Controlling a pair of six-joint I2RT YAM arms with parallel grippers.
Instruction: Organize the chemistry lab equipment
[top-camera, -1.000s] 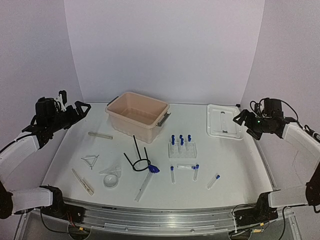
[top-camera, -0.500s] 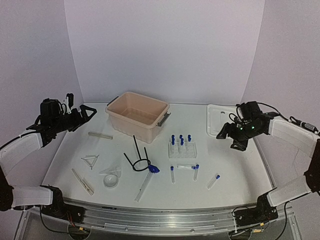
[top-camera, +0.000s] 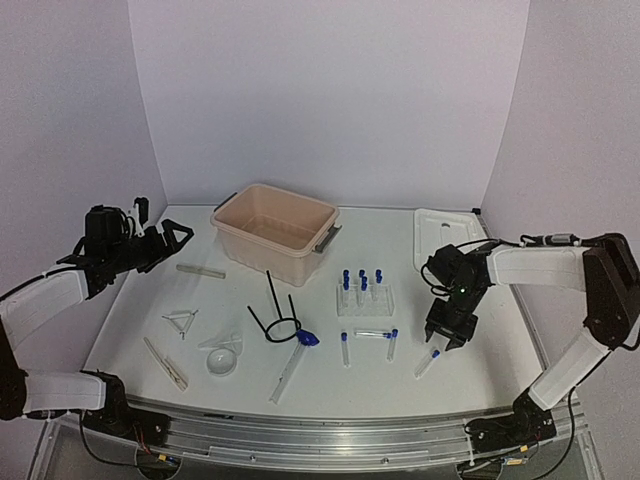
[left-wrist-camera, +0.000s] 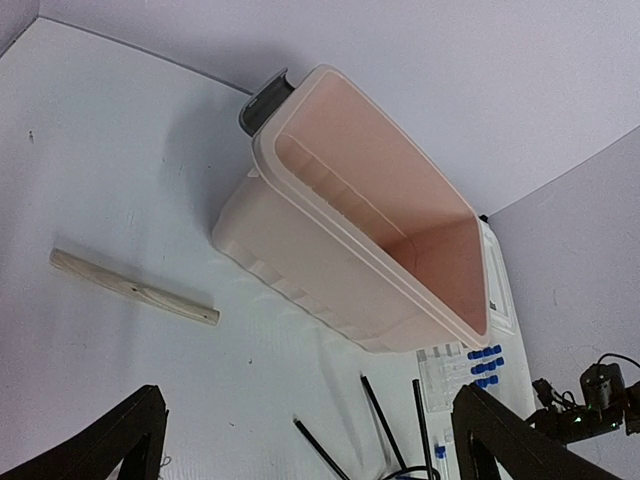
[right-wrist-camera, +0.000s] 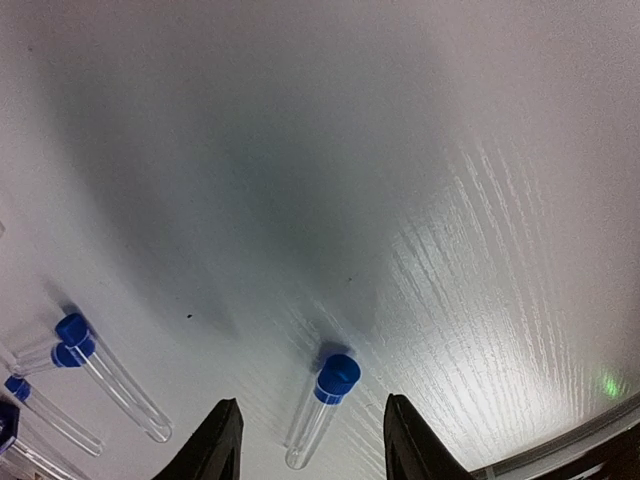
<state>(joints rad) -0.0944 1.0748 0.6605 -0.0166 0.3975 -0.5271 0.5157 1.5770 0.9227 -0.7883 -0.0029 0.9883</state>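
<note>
The left arm is held raised at its own side. The left gripper points inward, fingers spread wide and empty. The right arm reaches inward with its wrist bent down. The right gripper points downward, fingers partly apart, gripping nothing.

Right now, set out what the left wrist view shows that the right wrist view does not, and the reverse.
Left wrist only: the beige plastic tub, a pale flat wooden stick, the legs of the black wire ring stand, and the clear tube rack holding blue-capped tubes. Right wrist only: the loose clear blue-capped tube lying flat between the open right gripper fingers, untouched. Both: the white table, other loose blue-capped tubes, and a pair of black fingers standing apart; the left gripper is open too.
</note>
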